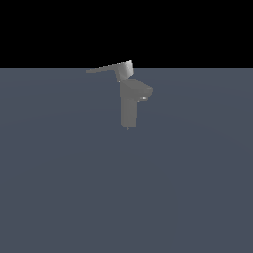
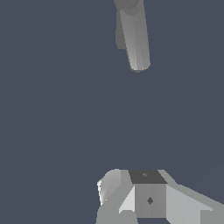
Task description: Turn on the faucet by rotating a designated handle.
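Faucet [image 1: 129, 106] upright mid-surface [image 1: 59, 188], handle [image 1: 109, 68] on top, blade pointing to exterior view's left. Rigid, smooth, likely slippery; probably best pushed near blade tip for leverage. Gripper [image 2: 144, 197] barely visible in wrist view; jaws' state impossible to tell.

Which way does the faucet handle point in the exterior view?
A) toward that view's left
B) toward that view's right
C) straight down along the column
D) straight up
A: the flat handle runs from its hub on top of the faucet out toward the exterior view's left, nearly level.
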`<action>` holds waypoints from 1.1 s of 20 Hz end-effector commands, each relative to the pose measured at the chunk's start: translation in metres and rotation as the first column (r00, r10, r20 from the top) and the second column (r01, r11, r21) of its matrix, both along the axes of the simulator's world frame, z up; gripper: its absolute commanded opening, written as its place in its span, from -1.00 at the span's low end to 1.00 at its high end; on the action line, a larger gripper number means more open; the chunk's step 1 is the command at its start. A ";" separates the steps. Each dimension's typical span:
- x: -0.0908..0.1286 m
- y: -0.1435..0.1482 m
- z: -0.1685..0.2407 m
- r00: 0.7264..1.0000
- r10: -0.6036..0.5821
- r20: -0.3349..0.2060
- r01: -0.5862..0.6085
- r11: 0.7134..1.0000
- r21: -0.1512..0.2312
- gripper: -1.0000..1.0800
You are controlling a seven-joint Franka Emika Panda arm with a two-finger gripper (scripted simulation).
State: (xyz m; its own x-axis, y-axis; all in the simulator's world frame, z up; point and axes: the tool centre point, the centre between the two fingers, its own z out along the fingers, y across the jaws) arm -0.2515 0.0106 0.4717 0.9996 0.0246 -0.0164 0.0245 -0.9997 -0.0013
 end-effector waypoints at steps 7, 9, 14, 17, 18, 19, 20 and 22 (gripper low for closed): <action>0.009 -0.007 0.006 1.000 0.009 0.021 -0.009 1.000 -0.006 -1.00; 0.011 -0.009 0.007 1.000 0.013 0.027 -0.012 1.000 -0.008 -1.00; 0.012 -0.009 0.007 1.000 0.009 0.026 -0.008 1.000 -0.007 -1.00; 0.016 -0.008 0.008 1.000 -0.005 0.024 0.005 1.000 -0.005 -1.00; 0.017 -0.008 0.008 1.000 -0.011 0.023 0.012 1.000 -0.004 -1.00; 0.020 -0.008 0.009 1.000 -0.019 0.022 0.019 1.000 -0.002 -1.00; 0.022 -0.007 0.009 0.999 -0.028 0.021 0.028 1.000 -0.001 -1.00; 0.028 -0.007 0.011 0.999 -0.048 0.017 0.048 0.999 0.003 -1.00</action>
